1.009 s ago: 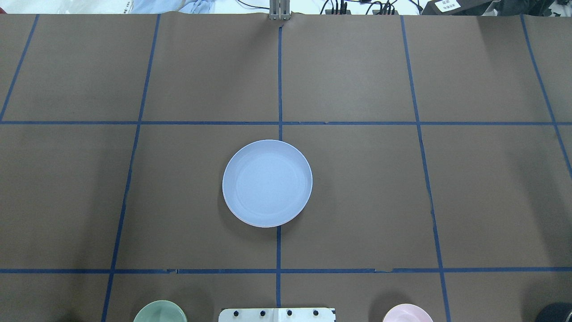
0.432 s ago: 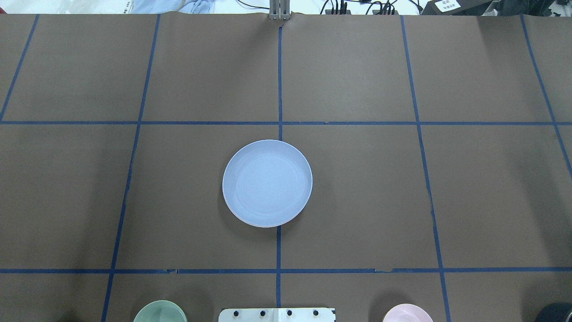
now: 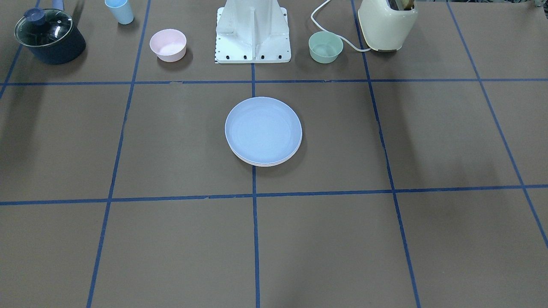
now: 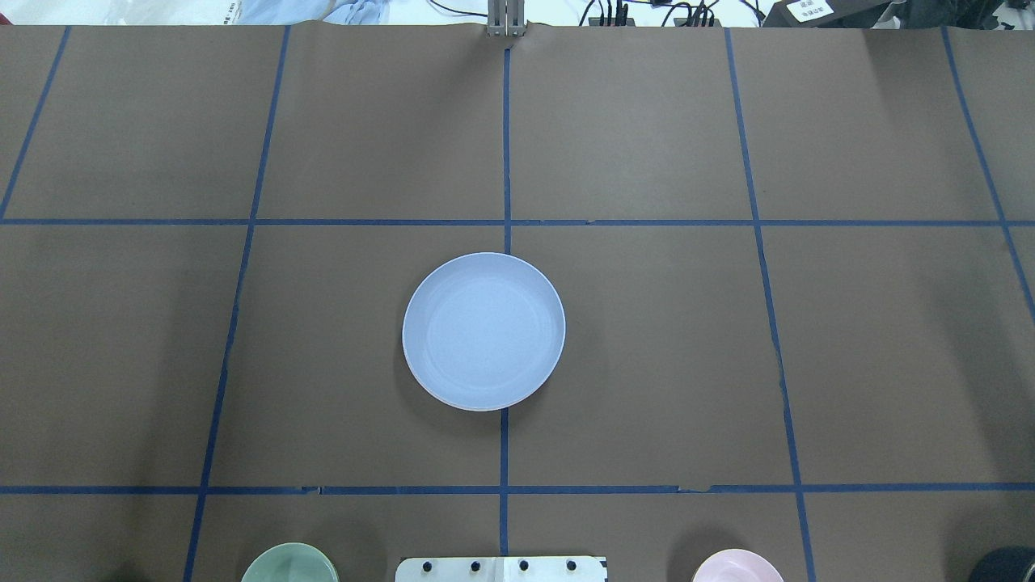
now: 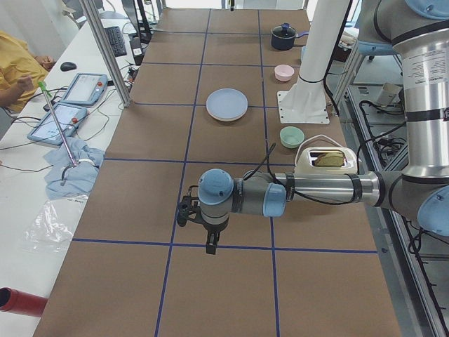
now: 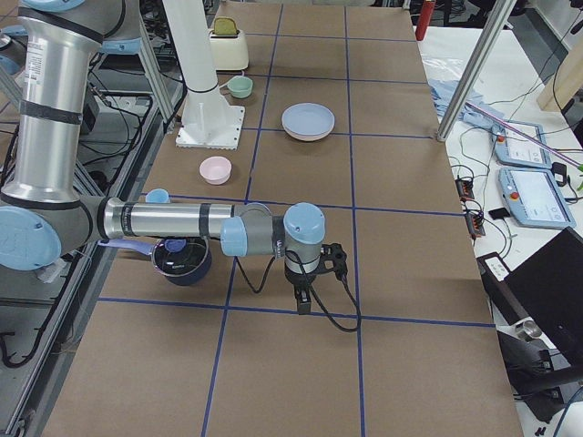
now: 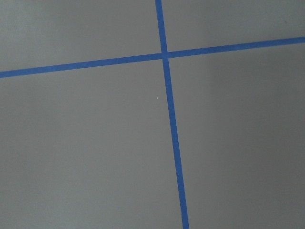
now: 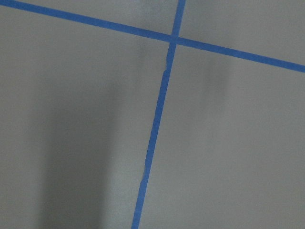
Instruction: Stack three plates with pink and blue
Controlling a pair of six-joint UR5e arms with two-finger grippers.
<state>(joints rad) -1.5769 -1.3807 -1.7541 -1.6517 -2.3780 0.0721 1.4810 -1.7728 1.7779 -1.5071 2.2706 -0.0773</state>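
The three plates sit in one stack at the table's centre. The light blue plate (image 4: 483, 330) is on top, also in the front-facing view (image 3: 263, 129). Pale rims of the plates beneath (image 3: 266, 163) show under its front edge; I cannot tell their colours apart. My left gripper (image 5: 210, 246) hangs over bare paper far from the stack, at the table's left end. My right gripper (image 6: 303, 303) hangs the same way at the right end. Both show only in side views, so I cannot tell whether they are open or shut. The wrist views show only paper and blue tape.
Near the robot's base (image 3: 252, 32) stand a small pink bowl (image 3: 168, 44), a small green bowl (image 3: 326, 46), a cream toaster (image 3: 387, 23), a dark lidded pot (image 3: 49, 36) and a blue cup (image 3: 120, 10). Tablets and cloths lie beyond the far edge.
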